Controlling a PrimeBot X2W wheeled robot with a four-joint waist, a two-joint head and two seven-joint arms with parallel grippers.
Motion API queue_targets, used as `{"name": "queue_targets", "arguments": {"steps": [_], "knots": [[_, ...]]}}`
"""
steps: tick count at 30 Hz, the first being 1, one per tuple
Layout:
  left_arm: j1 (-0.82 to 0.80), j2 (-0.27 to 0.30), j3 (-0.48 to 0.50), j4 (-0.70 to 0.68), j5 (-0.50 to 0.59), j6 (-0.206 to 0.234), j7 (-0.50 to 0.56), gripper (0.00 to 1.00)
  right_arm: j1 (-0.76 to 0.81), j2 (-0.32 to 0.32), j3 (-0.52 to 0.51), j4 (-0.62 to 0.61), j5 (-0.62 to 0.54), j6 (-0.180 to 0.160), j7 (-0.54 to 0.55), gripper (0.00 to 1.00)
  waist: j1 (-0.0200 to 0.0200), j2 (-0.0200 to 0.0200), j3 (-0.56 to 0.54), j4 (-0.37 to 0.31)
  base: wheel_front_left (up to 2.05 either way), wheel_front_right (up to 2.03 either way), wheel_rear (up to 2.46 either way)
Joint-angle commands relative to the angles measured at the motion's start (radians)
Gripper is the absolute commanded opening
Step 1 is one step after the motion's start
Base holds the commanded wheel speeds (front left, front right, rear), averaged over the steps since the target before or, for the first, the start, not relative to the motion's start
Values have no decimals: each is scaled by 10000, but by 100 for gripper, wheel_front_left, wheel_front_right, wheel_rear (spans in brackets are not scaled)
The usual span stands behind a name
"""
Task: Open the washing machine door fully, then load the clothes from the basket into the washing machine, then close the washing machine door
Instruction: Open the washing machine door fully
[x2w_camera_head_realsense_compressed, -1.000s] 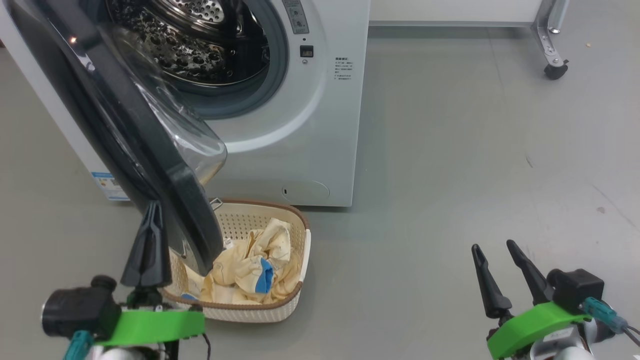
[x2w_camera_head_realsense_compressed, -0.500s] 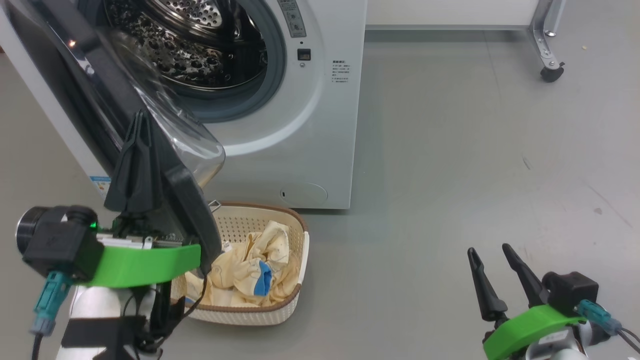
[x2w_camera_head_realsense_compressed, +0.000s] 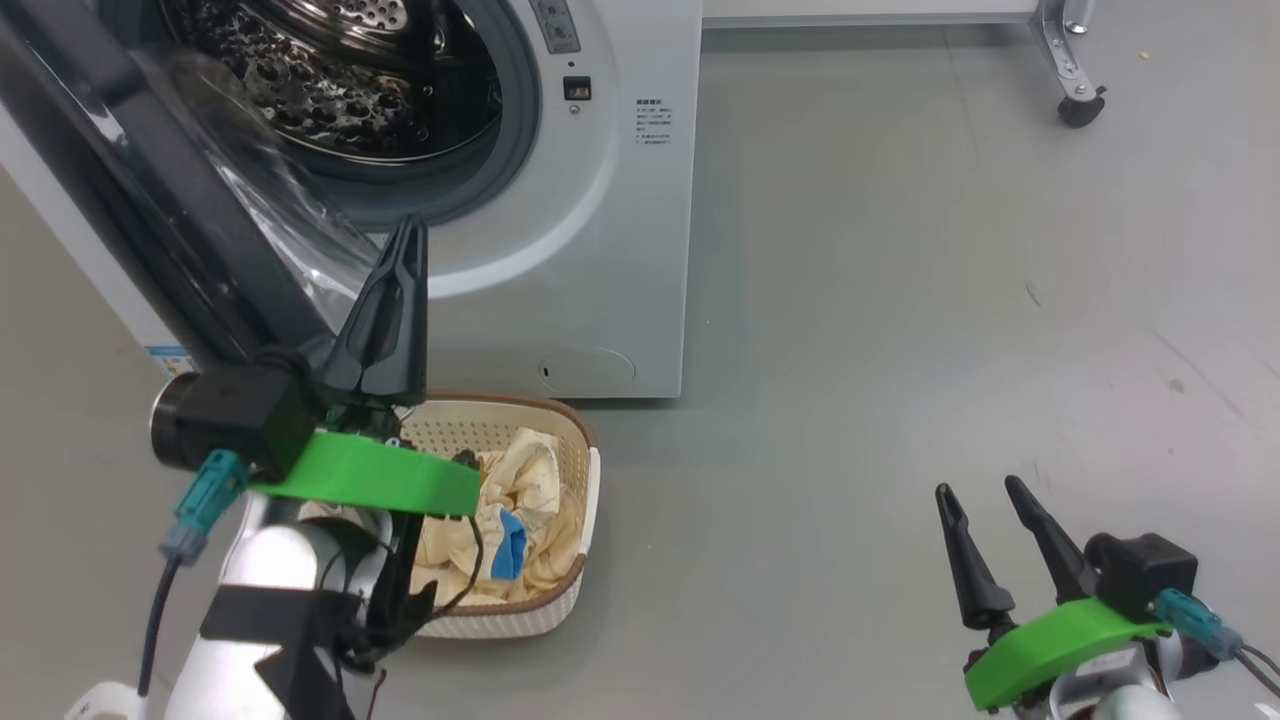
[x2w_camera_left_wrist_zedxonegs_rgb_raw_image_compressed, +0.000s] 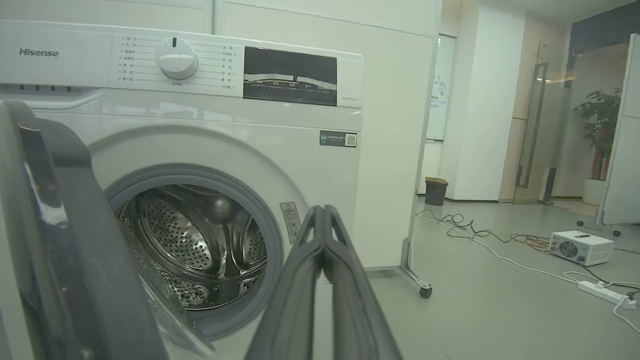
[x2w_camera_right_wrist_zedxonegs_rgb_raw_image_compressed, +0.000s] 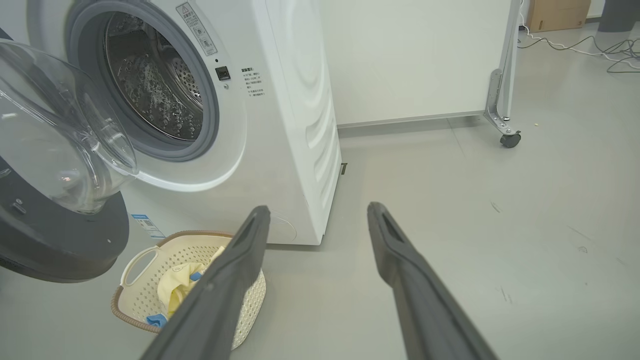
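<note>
Now, washer (x2w_camera_head_realsense_compressed: 620, 250): one, door (x2w_camera_head_realsense_compressed: 150, 170) open
Basket (x2w_camera_head_realsense_compressed: 540, 610): one, clothes (x2w_camera_head_realsense_compressed: 530, 470) inside
Left gripper (x2w_camera_head_realsense_compressed: 412, 224): together
Right gripper (x2w_camera_head_realsense_compressed: 977, 487): apart
Floor (x2w_camera_head_realsense_compressed: 900, 300): grey

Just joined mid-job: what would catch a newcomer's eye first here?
The door, black-rimmed with a bulging glass bowl, stands open at upper left, baring the steel drum. The left gripper rises shut in front of the washer, whose basket of yellow clothes sits on the floor before it. The right gripper hangs open at lower right.
</note>
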Motion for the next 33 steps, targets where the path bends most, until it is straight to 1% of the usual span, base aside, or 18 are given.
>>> {"name": "queue_targets", "arguments": {"steps": [1, 8, 13, 19, 33], "knots": [[-609, 124, 245, -195, -119, -15, 94, 0, -607, -38, 114, -283, -78, -25, -127, 100, -1, 0, 54, -41, 0, 0, 0], [-527, 92, -191, 708, -386, -25, 879, 0, -743, -31, 47, -194, -86, -25, -165, 100, -1, 0, 163, -117, 0, 0, 0], [-400, 103, -307, 1127, -432, -15, 1132, 0, -744, 1, 33, -134, -88, -25, -178, 100, -1, 0, 163, -109, 0, 0, 0], [-345, 116, -376, 1805, -496, 11, 1091, 0, -780, 18, 37, -68, -75, -25, -188, 100, -1, 0, 144, -89, 0, 0, 0], [-350, 281, -111, 3509, -619, 335, 633, 0, -780, -2, 38, -52, -52, -25, -195, 100, -1, 0, 148, -93, 0, 0, 0]]}}
